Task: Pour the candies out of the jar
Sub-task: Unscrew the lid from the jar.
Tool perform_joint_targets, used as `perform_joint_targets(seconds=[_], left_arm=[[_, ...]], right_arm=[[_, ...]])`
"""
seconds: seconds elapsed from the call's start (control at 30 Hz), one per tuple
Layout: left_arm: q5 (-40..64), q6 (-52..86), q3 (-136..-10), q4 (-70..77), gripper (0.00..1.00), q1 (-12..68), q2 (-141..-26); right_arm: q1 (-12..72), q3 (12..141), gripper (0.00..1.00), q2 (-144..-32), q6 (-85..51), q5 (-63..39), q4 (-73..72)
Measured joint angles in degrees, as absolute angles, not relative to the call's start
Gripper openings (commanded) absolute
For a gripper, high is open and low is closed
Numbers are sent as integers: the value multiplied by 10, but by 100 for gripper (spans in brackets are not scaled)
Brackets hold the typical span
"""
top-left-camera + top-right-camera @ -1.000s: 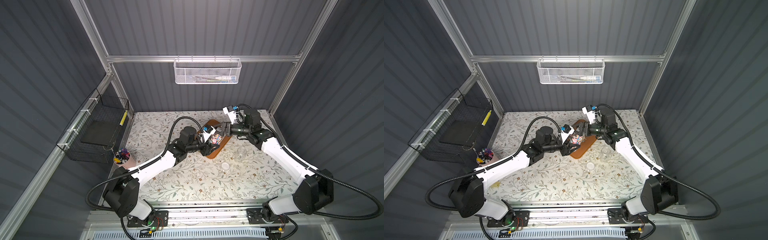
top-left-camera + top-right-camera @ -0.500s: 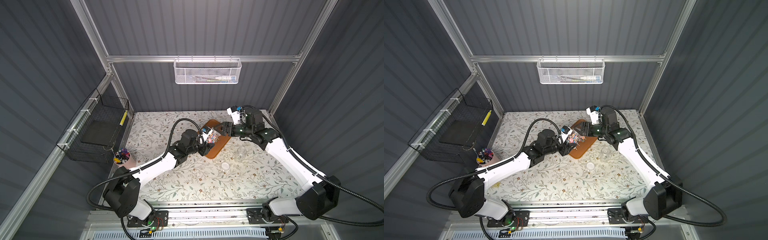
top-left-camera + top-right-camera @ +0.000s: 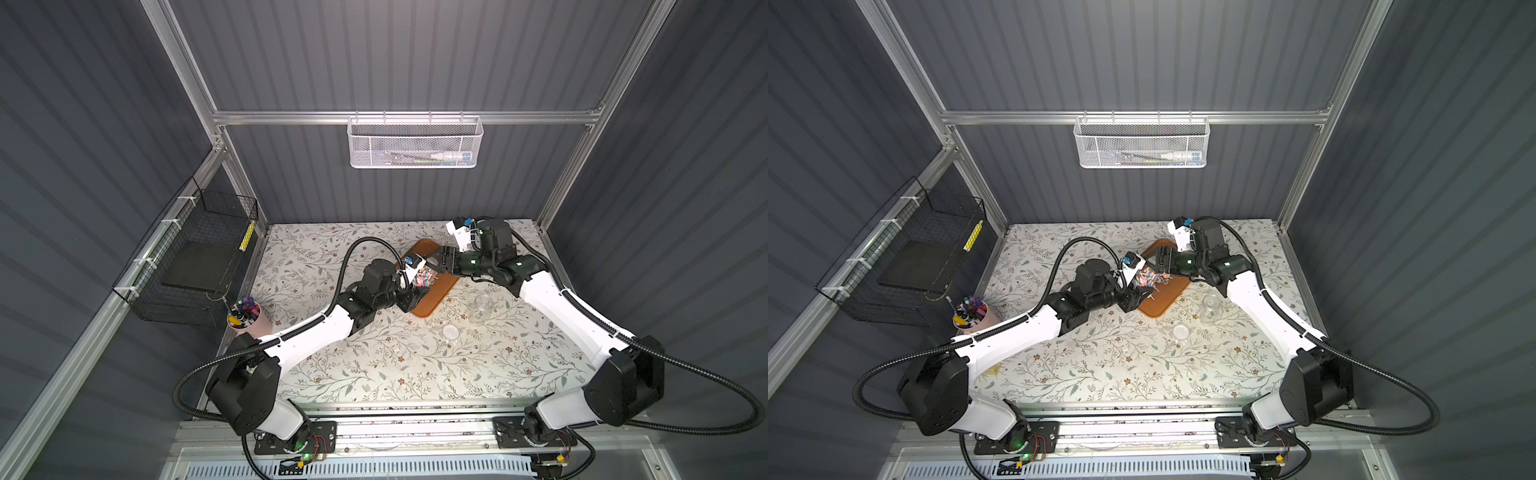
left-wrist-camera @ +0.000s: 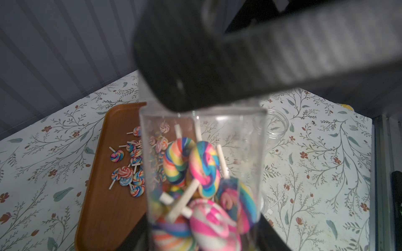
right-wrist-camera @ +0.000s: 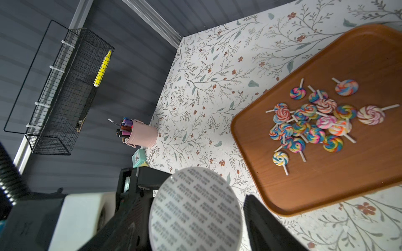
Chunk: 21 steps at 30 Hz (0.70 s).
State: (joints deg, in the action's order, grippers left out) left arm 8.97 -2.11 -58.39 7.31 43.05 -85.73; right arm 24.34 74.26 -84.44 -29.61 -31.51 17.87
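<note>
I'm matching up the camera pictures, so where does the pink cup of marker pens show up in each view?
Top view: pink cup at far left, just below the black wire basket.
Top view: pink cup in the same spot.
Left wrist: not in it.
Right wrist: pink cup against the wall, beneath the basket.
Shared landmark: the brown tray, in all four views.

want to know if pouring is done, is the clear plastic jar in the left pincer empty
No, several swirled multicoloured lollipops sit inside the clear plastic jar.
</note>
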Motion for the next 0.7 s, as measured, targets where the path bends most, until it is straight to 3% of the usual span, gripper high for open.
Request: perform_joint_targets(seconds=[0.13, 0.27, 0.7], left_arm=[[90, -21, -584, 73, 0, 430, -857], [91, -21, -583, 78, 0, 430, -857], [246, 48, -565, 137, 0, 406, -845]], right_arm=[[244, 742, 54, -846, -300, -317, 172], [244, 740, 40, -846, -305, -317, 166], [197, 702, 43, -838, -217, -514, 65]])
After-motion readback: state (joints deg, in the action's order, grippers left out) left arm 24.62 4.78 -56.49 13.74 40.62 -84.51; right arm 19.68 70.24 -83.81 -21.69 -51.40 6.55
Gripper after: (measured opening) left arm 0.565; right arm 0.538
